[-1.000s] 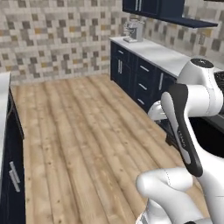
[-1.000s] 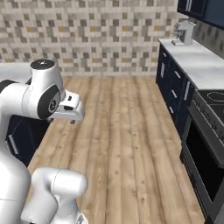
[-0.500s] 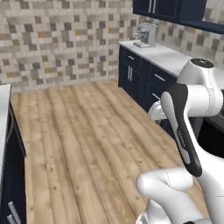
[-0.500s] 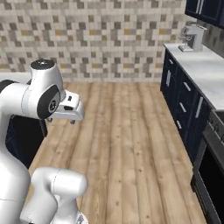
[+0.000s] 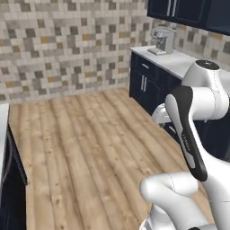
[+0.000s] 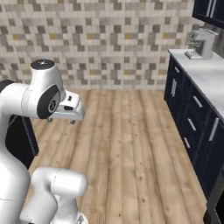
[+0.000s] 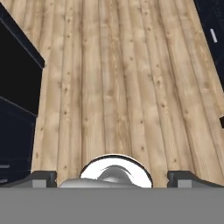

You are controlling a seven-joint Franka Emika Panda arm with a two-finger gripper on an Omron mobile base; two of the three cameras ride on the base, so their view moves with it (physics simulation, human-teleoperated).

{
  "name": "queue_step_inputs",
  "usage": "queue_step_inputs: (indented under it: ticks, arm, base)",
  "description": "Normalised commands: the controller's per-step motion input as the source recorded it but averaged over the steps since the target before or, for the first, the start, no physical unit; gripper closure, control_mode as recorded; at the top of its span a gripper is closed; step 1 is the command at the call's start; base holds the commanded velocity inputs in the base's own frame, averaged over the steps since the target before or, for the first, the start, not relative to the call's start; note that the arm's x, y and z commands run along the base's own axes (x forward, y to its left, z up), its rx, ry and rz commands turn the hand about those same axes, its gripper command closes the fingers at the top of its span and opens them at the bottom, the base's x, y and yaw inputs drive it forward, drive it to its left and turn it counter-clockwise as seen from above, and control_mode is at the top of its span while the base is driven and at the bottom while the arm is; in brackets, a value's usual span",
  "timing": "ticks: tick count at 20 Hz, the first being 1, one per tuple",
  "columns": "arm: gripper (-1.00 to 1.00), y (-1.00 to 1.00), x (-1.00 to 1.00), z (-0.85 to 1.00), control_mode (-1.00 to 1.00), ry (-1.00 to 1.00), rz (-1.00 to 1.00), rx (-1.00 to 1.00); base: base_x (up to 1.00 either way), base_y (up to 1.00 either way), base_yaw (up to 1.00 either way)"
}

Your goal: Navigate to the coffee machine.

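So you're looking at the boxy silver-grey coffee machine [image 5: 162, 40] sitting at the far end of the pale grey table [image 5: 184, 62], right up against the mosaic-tile wall [image 5: 67, 45] in the corner. In the right base view the same coffee machine [image 6: 200, 43] is standing on that table [image 6: 205, 74] top right, with its spout side facing toward the open room. Dark navy cabinets with silver handles [image 6: 192, 127] are running underneath the table, and navy upper cabinets [image 5: 188, 11] are hanging above the machine.

Between you and the coffee machine, the light wooden plank floor [image 5: 81, 148] is stretching all the way to the tile wall. The machine is well apart from the robot, ahead and off to the right.

The white arm is folded up close to its own base. The claw [image 7: 112, 179] is pointing down at the floor [image 7: 118, 87], and its two dark fingertips [image 7: 41, 178] are sitting wide apart at either side of the hand view, so the claw is released with nothing between them. In the right base view the white hand [image 6: 68, 109] is hanging over the floor, well away from the machine.

Another dark navy cabinet block [image 5: 11, 188] is sitting across the floor from the coffee machine's table, along the left edge of the left base view.
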Motion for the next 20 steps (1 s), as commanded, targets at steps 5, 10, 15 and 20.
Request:
queue_step_inputs:
  ticks: [5, 10, 15, 20]
  arm:
    - [-1.0, 0.0, 0.0, 0.0, 1.0, 0.0, 0.0, 0.0]
    - [-1.0, 0.0, 0.0, 0.0, 1.0, 0.0, 0.0, 0.0]
    - [-1.0, 0.0, 0.0, 0.0, 1.0, 0.0, 0.0, 0.0]
    - [-1.0, 0.0, 0.0, 0.0, 1.0, 0.0, 0.0, 0.0]
  base:
    - [1.0, -0.12, -0.05]
    - [1.0, -0.15, -0.09]
    - [1.0, -0.49, -0.16]
    - [1.0, -0.29, -0.13]
